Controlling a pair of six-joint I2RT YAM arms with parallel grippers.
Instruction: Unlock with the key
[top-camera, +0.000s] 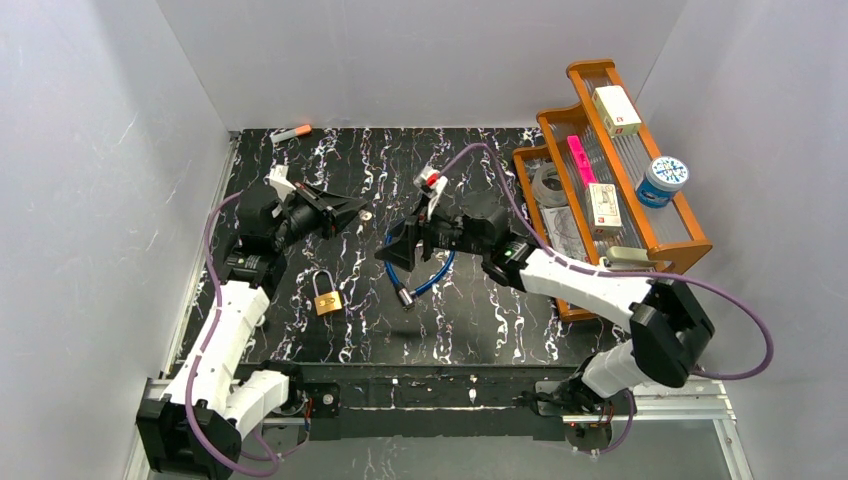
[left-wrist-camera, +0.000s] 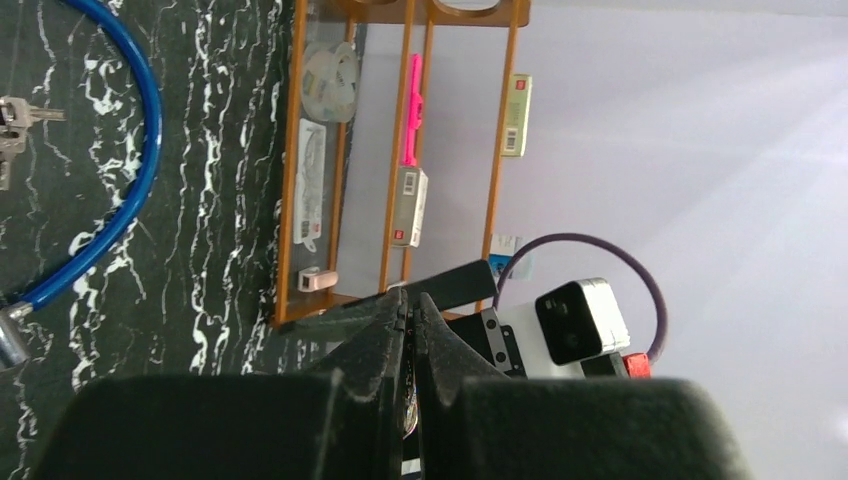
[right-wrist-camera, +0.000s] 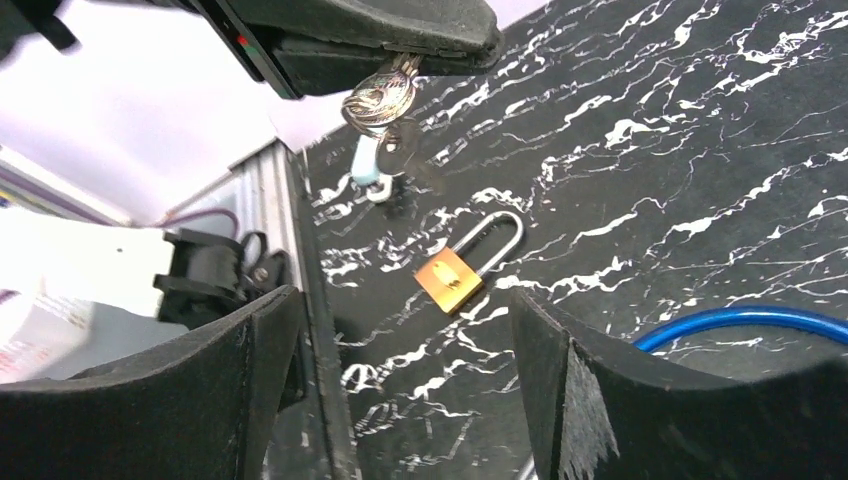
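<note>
A small brass padlock (top-camera: 327, 299) lies on the black marbled table with its shackle closed; it also shows in the right wrist view (right-wrist-camera: 452, 275). My left gripper (top-camera: 356, 207) is shut on a bunch of silver keys (right-wrist-camera: 383, 102), which hangs from its fingertips (right-wrist-camera: 440, 45) above the table, up and right of the padlock. In the left wrist view the gripper (left-wrist-camera: 410, 297) shows a sliver of metal between its closed fingers. My right gripper (top-camera: 400, 250) is open and empty, hovering right of the padlock and facing it (right-wrist-camera: 400, 296).
A blue cable lock (top-camera: 432, 278) loops on the table under my right gripper, with a second set of keys (left-wrist-camera: 12, 125) lying inside the loop. A wooden rack (top-camera: 640, 215) of small items stands at the right. An orange-capped marker (top-camera: 292, 132) lies at the back left.
</note>
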